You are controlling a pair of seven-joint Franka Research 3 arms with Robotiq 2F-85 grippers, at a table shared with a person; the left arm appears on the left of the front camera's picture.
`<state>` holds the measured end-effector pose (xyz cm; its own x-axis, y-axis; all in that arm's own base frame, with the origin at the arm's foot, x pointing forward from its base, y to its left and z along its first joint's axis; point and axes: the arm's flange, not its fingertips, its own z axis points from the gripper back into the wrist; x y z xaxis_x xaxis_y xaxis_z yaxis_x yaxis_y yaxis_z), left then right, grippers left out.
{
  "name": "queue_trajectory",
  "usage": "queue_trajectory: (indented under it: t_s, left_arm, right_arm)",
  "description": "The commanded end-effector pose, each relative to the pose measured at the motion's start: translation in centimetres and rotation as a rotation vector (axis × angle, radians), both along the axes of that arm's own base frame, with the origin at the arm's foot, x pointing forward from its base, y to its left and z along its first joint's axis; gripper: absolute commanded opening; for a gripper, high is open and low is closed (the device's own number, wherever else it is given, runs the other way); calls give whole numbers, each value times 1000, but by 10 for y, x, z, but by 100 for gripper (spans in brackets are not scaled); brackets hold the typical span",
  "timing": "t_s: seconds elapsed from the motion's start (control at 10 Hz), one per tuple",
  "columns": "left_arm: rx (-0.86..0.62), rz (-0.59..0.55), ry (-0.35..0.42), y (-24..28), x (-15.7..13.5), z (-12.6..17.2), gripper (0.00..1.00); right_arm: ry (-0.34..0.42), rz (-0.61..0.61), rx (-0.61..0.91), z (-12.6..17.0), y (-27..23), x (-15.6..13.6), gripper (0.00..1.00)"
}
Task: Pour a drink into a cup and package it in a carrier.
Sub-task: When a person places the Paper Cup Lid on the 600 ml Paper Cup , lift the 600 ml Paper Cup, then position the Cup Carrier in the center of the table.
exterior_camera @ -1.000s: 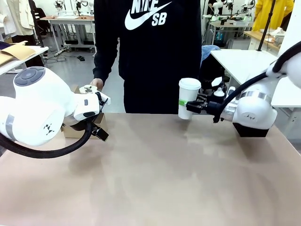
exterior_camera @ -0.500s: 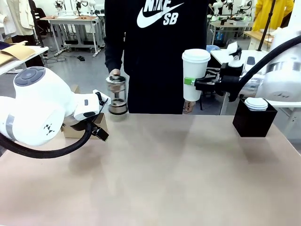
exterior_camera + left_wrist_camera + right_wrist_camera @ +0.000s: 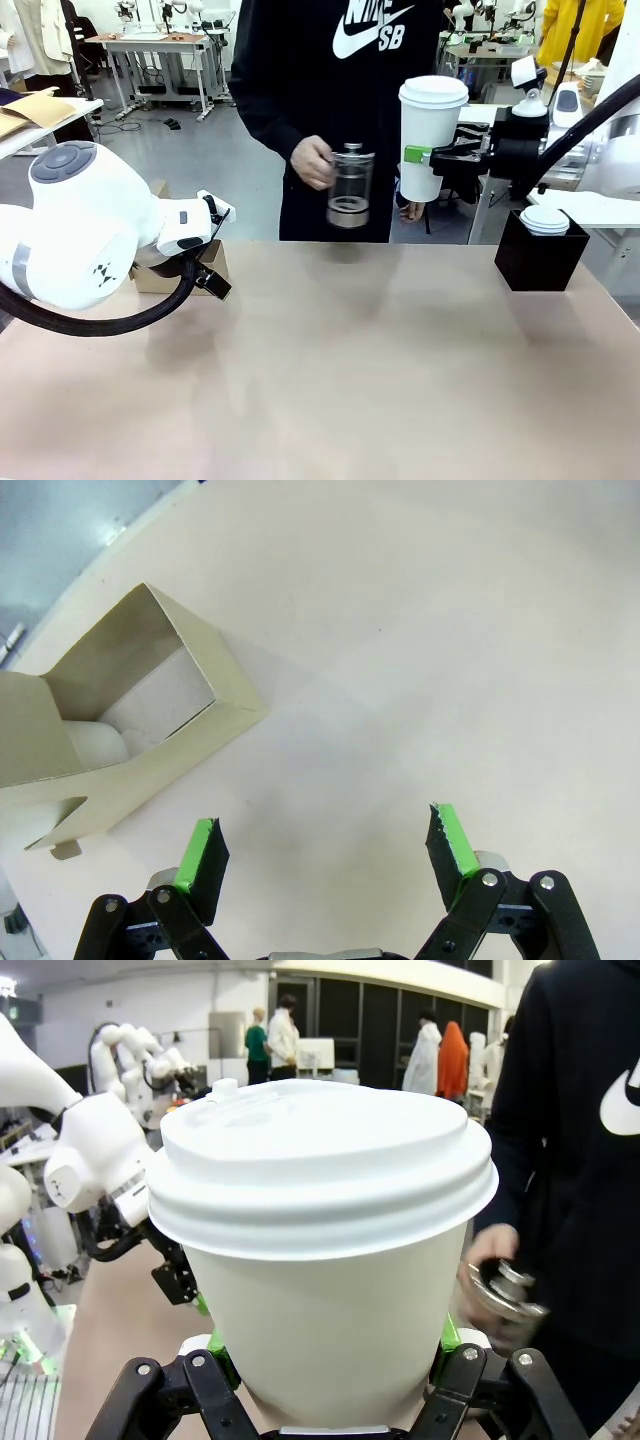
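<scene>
The right gripper (image 3: 428,160) is clamped on the lidded cup (image 3: 432,110), held high over the tan surface (image 3: 350,370), up and to the left of the black box (image 3: 535,262). Beside it a person's hand (image 3: 313,162) holds the glass jug (image 3: 350,185), nearly empty. The left gripper (image 3: 325,845), fingers apart, hangs by the cardboard carrier (image 3: 140,710). Worktables (image 3: 150,45) stand behind.

I log: plain white lidded paper cup (image 3: 432,120); black right claw (image 3: 330,1355), green pads (image 3: 447,1335); low brown cardboard carrier (image 3: 140,670); beige counter (image 3: 350,350).
</scene>
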<state>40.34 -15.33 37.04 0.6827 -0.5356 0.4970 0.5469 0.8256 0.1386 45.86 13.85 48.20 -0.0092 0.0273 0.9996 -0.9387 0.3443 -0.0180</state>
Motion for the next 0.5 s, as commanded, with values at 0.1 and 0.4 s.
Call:
queue_trajectory:
  t_s: [0.1,0.4]
  left_arm:
    - [-3,1,1,1,0,0,100]
    - [-3,1,1,1,0,0,100]
  right_arm:
    - [-7,-16,-22,2,3,-2,81]
    - [-7,-16,-22,2,3,-2,81]
